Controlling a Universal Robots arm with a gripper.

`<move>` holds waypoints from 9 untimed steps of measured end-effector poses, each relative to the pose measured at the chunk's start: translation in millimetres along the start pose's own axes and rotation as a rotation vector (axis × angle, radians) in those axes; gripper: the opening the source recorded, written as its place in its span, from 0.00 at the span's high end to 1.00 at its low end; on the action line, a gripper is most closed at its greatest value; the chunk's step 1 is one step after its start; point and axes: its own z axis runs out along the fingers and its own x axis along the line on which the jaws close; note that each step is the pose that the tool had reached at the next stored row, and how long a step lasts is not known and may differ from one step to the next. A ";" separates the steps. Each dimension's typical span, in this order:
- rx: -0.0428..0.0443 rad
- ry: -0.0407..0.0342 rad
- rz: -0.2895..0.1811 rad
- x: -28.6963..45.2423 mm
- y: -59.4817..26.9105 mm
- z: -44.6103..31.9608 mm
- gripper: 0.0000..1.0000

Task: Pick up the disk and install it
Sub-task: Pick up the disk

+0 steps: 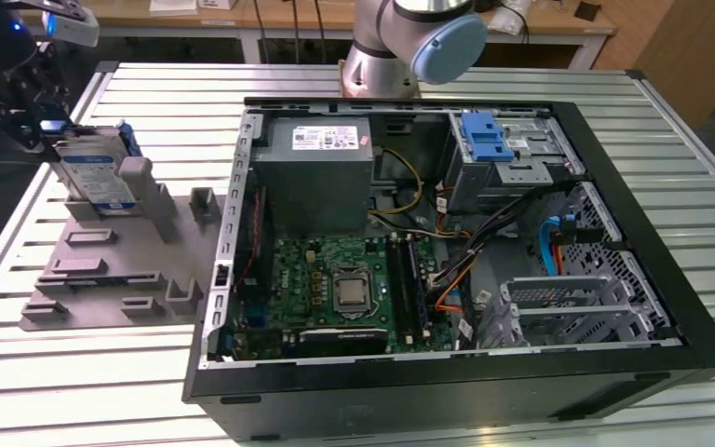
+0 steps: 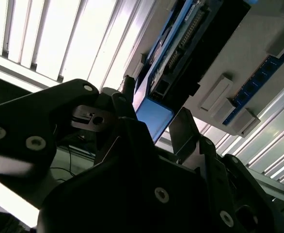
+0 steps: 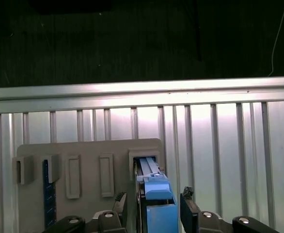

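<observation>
— What's closest to us?

— The open computer case (image 1: 457, 382), lying on its side on the slatted table (image 1: 85, 382), with the green motherboard (image 1: 332, 279) facing up.

— And the disk?

— Not in the case. It's off to the exterior view's left. The disk (image 1: 90, 172) stands on end in a slot of the grey fixture plate (image 1: 97, 265). Its long axis runs roughly up and down, and the white-and-blue label side shows in the exterior view.

— Where's the gripper?

— Right at the disk's upper end. In both wrist views the gripper (image 3: 156, 206) (image 2: 154, 116) straddles the blue-railed end, which points up into it. The rest of the disk runs down into the slot.

— Has it got hold of it?

— I can't tell whether it is clamped on the disk or just sitting around it.

— Anything farther back?

— The arm's base (image 1: 395, 47), standing beyond the case on the table's far side.
</observation>
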 end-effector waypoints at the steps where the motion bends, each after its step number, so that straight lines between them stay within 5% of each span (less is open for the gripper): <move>1: -0.0001 0.0001 0.000 0.0 0.0 0.0 0.45; 2: -0.0001 0.0001 0.000 0.0 0.0 0.0 0.52; 9: 0.0011 0.0015 -0.006 0.0 0.0 1.5 0.52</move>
